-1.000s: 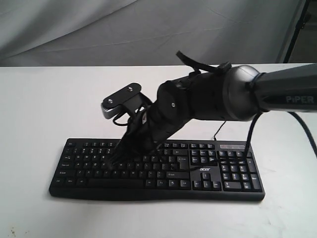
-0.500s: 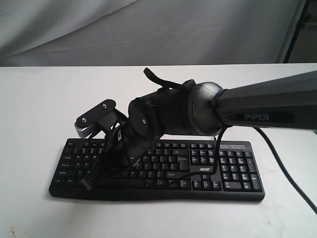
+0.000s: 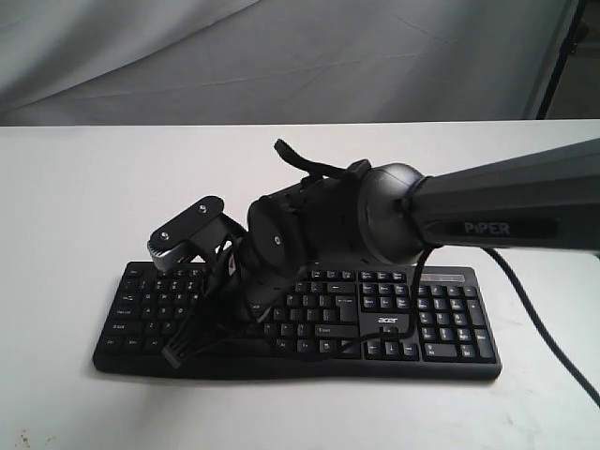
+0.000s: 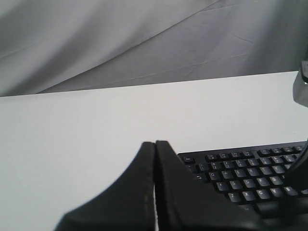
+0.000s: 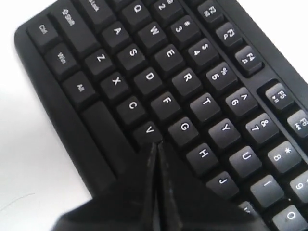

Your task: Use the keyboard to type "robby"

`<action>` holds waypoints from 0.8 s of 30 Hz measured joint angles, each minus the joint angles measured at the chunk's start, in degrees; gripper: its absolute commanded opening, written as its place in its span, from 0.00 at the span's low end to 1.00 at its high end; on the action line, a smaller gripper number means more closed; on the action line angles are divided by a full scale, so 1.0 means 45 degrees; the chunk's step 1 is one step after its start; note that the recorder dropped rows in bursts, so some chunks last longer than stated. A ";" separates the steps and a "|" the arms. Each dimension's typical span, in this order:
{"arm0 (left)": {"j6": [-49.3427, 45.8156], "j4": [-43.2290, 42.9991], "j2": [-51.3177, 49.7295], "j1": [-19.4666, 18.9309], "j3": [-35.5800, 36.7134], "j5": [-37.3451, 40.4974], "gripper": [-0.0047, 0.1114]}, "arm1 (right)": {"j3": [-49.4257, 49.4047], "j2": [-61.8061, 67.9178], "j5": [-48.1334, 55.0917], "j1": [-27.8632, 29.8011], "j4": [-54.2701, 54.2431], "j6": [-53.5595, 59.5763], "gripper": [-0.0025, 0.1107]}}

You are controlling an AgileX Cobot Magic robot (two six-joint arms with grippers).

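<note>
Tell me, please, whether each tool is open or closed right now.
Left tool: closed, holding nothing.
Right tool: closed, holding nothing, tip at the keyboard.

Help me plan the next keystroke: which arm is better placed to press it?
Right. The right gripper, shut, hangs over the keyboard, tip near the V key; the left gripper, also shut, is over no keys.
</note>
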State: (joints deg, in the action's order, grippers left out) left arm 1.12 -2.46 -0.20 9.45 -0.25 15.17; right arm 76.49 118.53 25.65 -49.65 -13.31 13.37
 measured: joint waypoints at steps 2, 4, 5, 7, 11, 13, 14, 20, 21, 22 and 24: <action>0.0000 0.0000 0.0000 0.0000 0.0000 0.0000 0.04 | -0.0122 0.0025 -0.0128 0.0000 0.0000 0.0000 0.02; 0.0000 0.0000 0.0000 0.0000 0.0000 0.0000 0.04 | -0.0148 0.0187 -0.0370 0.0000 0.0000 0.0000 0.02; 0.0000 0.0000 0.0000 0.0000 0.0000 0.0000 0.04 | -0.0148 0.0302 -0.0481 0.0000 0.0000 0.0000 0.02; 0.0000 0.0000 0.0000 0.0000 0.0000 0.0000 0.04 | -0.0148 0.0487 -0.0672 0.0000 -0.0031 0.0000 0.02; 0.0000 0.0000 0.0000 0.0000 0.0000 0.0000 0.04 | -0.0148 0.0521 -0.0820 0.0000 -0.0028 0.0000 0.02; 0.0000 0.0000 0.0000 0.0000 0.0000 0.0000 0.04 | -0.0148 0.0521 -0.0820 0.0000 -0.0028 0.0000 0.02; 0.0000 0.0000 0.0000 0.0000 0.0000 0.0000 0.04 | -0.0148 0.0490 -0.0820 0.0000 -0.0028 0.0000 0.02; 0.0000 0.0000 0.0000 0.0000 0.0000 0.0000 0.04 | -0.0167 0.0115 -0.0731 0.0000 -0.0004 0.0000 0.02; 0.0000 0.0000 0.0000 0.0000 0.0000 0.0000 0.04 | -0.0167 0.0083 -0.0731 0.0000 -0.0004 0.0000 0.02; 0.0000 0.0000 0.0000 0.0000 0.0000 0.0000 0.04 | -0.0167 0.0083 -0.0709 0.0000 -0.0004 0.0000 0.02; 0.0000 0.0000 0.0000 0.0000 0.0000 0.0000 0.04 | -0.0167 0.0083 -0.0685 0.0000 -0.0004 0.0000 0.02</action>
State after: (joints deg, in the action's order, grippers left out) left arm 1.12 -2.46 -0.20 9.45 -0.25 15.17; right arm 75.74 118.91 22.57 -49.65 -13.33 13.37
